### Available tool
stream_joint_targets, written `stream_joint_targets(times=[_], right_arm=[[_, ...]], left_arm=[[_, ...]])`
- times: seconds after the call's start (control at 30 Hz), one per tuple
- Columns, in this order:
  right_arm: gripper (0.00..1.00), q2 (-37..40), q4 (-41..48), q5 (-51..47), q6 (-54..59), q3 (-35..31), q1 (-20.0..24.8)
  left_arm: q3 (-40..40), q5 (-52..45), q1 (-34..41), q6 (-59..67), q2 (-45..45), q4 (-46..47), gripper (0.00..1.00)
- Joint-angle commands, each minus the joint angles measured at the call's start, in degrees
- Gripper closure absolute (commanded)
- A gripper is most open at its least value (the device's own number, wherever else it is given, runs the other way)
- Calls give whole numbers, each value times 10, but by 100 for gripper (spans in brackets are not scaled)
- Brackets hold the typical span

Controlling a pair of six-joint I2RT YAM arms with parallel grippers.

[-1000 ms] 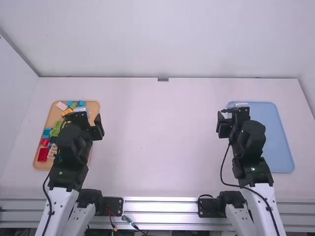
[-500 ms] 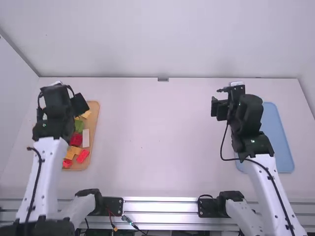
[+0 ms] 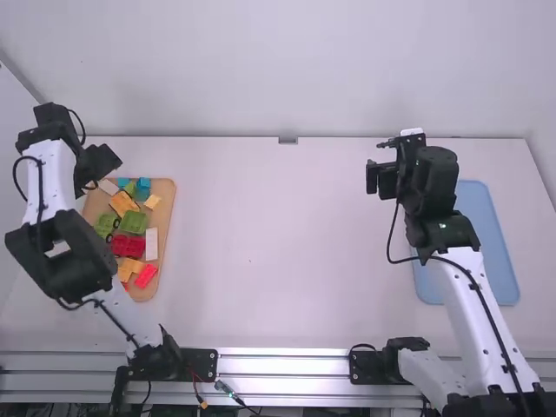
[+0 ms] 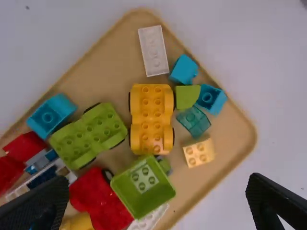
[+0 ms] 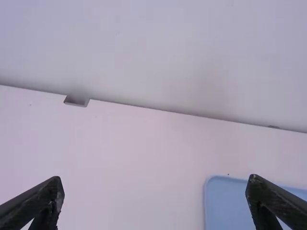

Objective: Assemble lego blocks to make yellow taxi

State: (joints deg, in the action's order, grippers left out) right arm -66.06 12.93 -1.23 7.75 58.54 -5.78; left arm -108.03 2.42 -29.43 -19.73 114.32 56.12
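Observation:
At the far left, my left gripper (image 3: 101,162) is held over the table beside the upper-left part of the tan tray (image 3: 166,228) of blocks. In the left wrist view my left gripper (image 4: 158,191) is open with nothing between its fingers. The tray holds a yellow wheeled base (image 4: 152,115), a pale yellow brick (image 4: 199,152), a green wheeled base (image 4: 91,134), a white brick (image 4: 154,50) and a green block (image 4: 144,184). My right gripper (image 3: 380,177) is above the table, left of the blue tray's far end; in the right wrist view my right gripper (image 5: 156,191) is open and holds nothing.
The blue tray (image 3: 497,261) lies at the right side of the table. Red pieces (image 4: 103,203) and several teal ones, such as a teal block (image 4: 51,115), share the tan tray. A wall runs along the far table edge, with a small notch (image 3: 287,140) at its middle.
My left arm has swung left and bent away from above the tan tray, uncovering most of its blocks. My right gripper has moved a little farther from its base and slightly left.

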Motion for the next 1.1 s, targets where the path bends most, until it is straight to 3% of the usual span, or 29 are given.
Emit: stream_joint_targets(times=[0.0, 0.23, 0.33, 0.43, 1.07], right_arm=[[1, -6, 2, -1, 0, 21, -3], [1, -6, -2, -1, 0, 21, -3], [1, -6, -2, -1, 0, 21, -3], [1, -6, 0, -1, 0, 21, -3], [1, -6, 7, -1, 0, 21, -3]], left_arm=[[-34, -16, 2, 12, 41, 9, 1], [-29, -14, 2, 11, 103, 1, 1], [-16, -14, 2, 11, 107, -11, 1], [0, -14, 2, 11, 107, -27, 9], [116, -14, 2, 15, 107, -124, 15]])
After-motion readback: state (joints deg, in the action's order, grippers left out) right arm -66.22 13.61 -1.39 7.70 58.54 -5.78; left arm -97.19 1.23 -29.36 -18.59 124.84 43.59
